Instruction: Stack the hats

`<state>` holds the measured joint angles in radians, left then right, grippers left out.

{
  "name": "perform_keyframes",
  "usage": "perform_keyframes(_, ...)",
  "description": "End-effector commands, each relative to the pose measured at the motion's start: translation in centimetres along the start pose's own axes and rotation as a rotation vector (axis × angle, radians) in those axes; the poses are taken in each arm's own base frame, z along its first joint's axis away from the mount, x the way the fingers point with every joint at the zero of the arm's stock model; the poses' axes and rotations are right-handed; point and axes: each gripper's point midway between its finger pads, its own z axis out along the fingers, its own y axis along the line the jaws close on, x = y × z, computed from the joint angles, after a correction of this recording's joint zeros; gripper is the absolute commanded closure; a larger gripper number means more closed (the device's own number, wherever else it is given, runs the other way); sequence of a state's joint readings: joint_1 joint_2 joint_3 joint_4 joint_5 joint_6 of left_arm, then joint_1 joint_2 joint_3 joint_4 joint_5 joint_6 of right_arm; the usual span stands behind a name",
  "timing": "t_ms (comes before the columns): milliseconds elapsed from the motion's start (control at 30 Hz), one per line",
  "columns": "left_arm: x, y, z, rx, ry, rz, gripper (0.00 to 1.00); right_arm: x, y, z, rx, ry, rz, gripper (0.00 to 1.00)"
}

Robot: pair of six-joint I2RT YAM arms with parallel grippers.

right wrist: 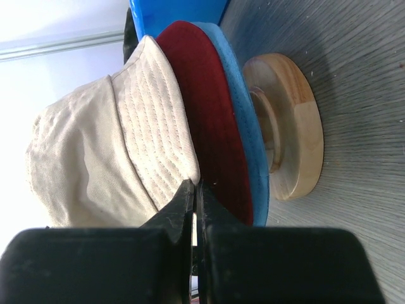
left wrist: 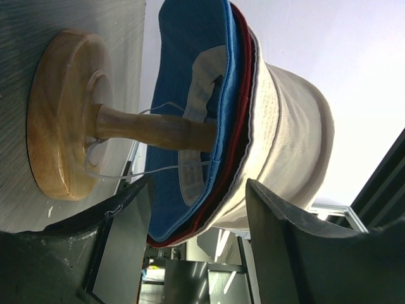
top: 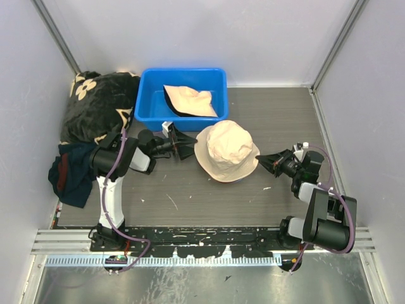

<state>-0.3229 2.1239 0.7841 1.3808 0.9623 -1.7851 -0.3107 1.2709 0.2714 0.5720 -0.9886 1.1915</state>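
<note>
1. Counted three hats on the stand, mid-table: blue hat lowest, red hat over it, cream hat on top. Logged as the stack.
2. Found the fourth hat, also cream, inside the bin at the far edge. Logged as bin hat. Looks flattened, with its long axis running left to right across the bin.
3. Found left gripper just left of the stack, pointing right at it. Jaws apart, gripping nothing. Wrist view shows the brims edge-on beyond the fingertips, apparently not touched.
4. Found right gripper just right of the stack, pointing left. Jaws pressed together, pinching the edge of the cream brim.
5. Judged three of four hats placed, only bin hat left.
6. Key relation: bin hat lies beyond left gripper, away from the bases and slightly right, near. From right gripper, lies well apart, past the stack. Rated left arm nearer.
7. Expect the left gripper to close on the brim at the stack's left side, then let go. Watch for a pinch that takes only one fabric layer.
</note>
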Motion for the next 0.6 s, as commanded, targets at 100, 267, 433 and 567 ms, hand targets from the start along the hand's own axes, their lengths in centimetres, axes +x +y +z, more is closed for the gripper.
perform_keyframes(100,-0.1,-1.8,1.1,0.055,0.015,0.089,0.39,-1.3,1.6,0.3,-0.037,-0.029,-0.063,0.99)
perform_keyframes(267,0.0,-0.7,1.6,0.043,0.009,0.07,0.71,-1.2,1.4,0.3,-0.033,-0.029,-0.059,0.99)
perform_keyframes(433,-0.1,0.9,1.5,0.018,-0.012,0.037,0.99,-1.2,1.2,0.3,-0.026,-0.03,-0.055,0.99)
perform_keyframes(567,0.2,2.9,0.9,-0.019,-0.026,0.018,1.0,-1.2,0.3,0.4,-0.005,-0.025,-0.05,0.99)
